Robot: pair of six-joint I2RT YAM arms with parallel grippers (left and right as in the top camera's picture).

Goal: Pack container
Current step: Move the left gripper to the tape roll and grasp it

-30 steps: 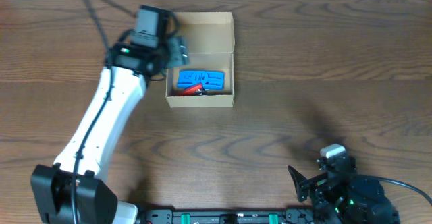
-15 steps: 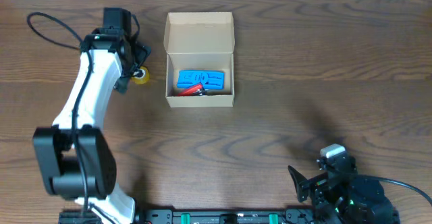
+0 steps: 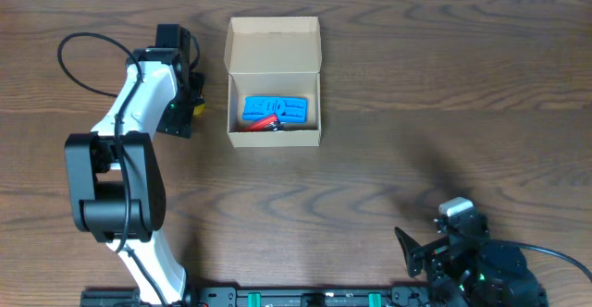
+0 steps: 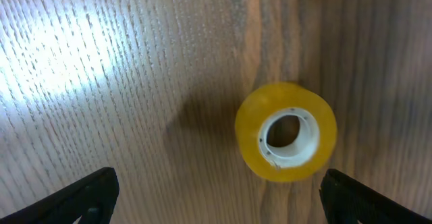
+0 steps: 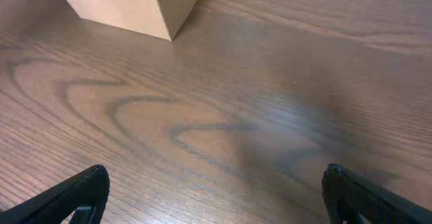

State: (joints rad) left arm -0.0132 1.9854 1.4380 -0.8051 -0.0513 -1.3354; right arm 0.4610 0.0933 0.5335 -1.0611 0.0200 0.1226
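Since half a second ago, your left arm (image 3: 139, 94) has swung a little toward the box and now covers most of the tape roll from overhead. Your left claw (image 4: 216, 198) is spread wide and holds nothing. The yellow tape roll (image 4: 285, 132) lies flat on the desk (image 3: 416, 94) just ahead of the two fingers (image 4: 94, 193), touching neither. Your right claw (image 5: 216, 197) also gapes wide and empty, well above bare wood at the near edge, well apart from everything else. The container (image 3: 274, 139) sits just to the right of the tape roll with its flap lid open. Inside it lies a blue plastic piece (image 3: 276, 108), with a small red item (image 3: 265, 122) against its near edge.
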